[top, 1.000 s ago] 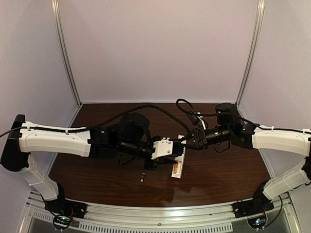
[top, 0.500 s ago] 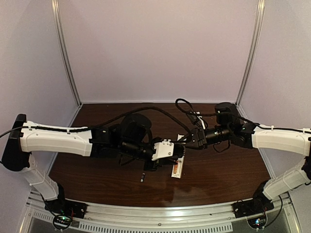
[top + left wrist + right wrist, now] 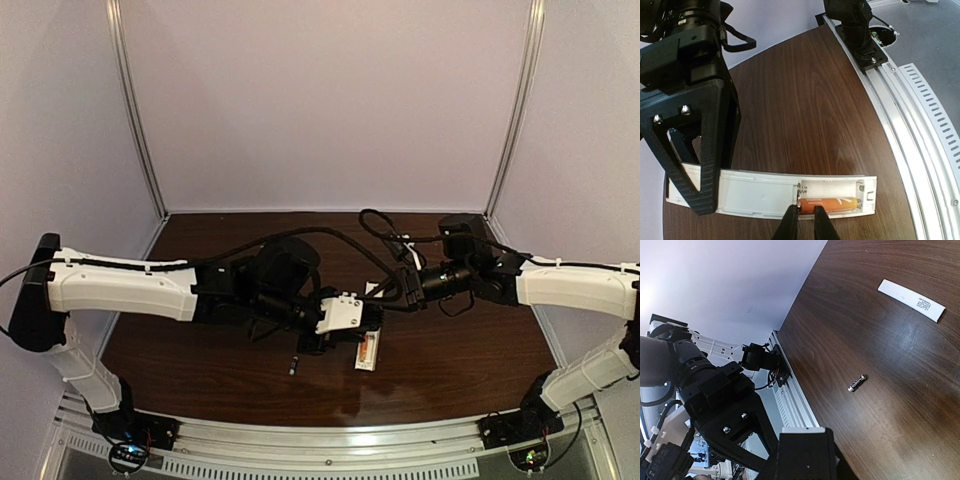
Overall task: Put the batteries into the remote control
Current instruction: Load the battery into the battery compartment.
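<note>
The remote control (image 3: 755, 195) is held face down above the dark table, with its battery bay open. The orange battery (image 3: 832, 204) sits in the bay's near slot; the slot beside it is empty. My left gripper (image 3: 806, 224) stands over the orange battery's spring end, its jaws narrowed to a slit and its tips touching the battery. My right gripper (image 3: 388, 296) is shut on the remote's far end (image 3: 802, 430). The black battery (image 3: 857, 383) lies loose on the table, also visible from above (image 3: 293, 365), left of the remote (image 3: 367, 350).
A white strip with small print (image 3: 911, 300) lies flat further along the table. The slotted aluminium rail (image 3: 910, 115) runs along the near edge, with the right arm's base (image 3: 855, 25) bolted to it. Pale walls close off the back and sides.
My left gripper has stayed over the remote and its jaws have narrowed. The right gripper still holds the remote's far end. The black battery has not moved.
</note>
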`<state>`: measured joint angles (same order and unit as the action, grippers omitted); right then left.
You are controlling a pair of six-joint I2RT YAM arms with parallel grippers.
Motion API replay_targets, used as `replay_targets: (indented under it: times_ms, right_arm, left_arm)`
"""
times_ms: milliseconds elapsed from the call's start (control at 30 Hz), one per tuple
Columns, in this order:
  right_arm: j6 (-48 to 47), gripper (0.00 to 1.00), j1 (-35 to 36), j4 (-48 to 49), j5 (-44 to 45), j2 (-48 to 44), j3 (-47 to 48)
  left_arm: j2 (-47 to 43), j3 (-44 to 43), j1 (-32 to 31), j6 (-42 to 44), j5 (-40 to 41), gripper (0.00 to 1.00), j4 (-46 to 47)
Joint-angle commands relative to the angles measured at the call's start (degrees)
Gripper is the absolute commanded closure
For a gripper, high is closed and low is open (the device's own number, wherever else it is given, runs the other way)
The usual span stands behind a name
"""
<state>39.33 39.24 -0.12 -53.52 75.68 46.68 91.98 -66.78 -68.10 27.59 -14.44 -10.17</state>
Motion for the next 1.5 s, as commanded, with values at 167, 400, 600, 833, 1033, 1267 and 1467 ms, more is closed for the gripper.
replay_targets:
  times_ms: [167, 400, 600, 833, 1033, 1267, 1467]
  right_arm:
    - [-0.1, 1.0, 0.5, 1.2, -1.3, 0.2, 3.0]
    - [0.2, 1.0, 0.5, 1.1, -1.3, 0.4, 3.3]
    - [1.0, 1.0, 0.5, 1.8, -1.6, 0.4, 3.1]
    - [2.7, 1.0, 0.5, 3.9, -1.9, 0.8, 2.6]
    - [3.6, 1.0, 0.5, 4.7, -2.3, 0.7, 2.4]
    - [4.6, 1.0, 0.5, 5.0, -2.3, 1.0, 2.2]
    - [4.4, 1.0, 0.4, 4.2, -1.9, 0.8, 2.1]
  left_arm:
    - [3.7, -3.5, -0.5, 2.6, 3.8, 0.9, -7.5]
    - [6.5, -5.8, -1.6, 2.7, 6.6, 0.91, -11.1]
    - [8.6, -8.1, -2.4, 2.9, 9.6, 0.91, -13.8]
    - [12.7, -11.7, -4.8, 2.7, 16.4, 0.91, -17.8]
    - [15.8, -13.0, -6.1, 3.3, 22.8, 0.9, -20.8]
    - [16.0, -13.7, -7.4, 4.4, 29.8, 0.86, -22.0]
    - [15.8, -14.3, -8.3, 4.3, 33.1, 0.83, -22.5]
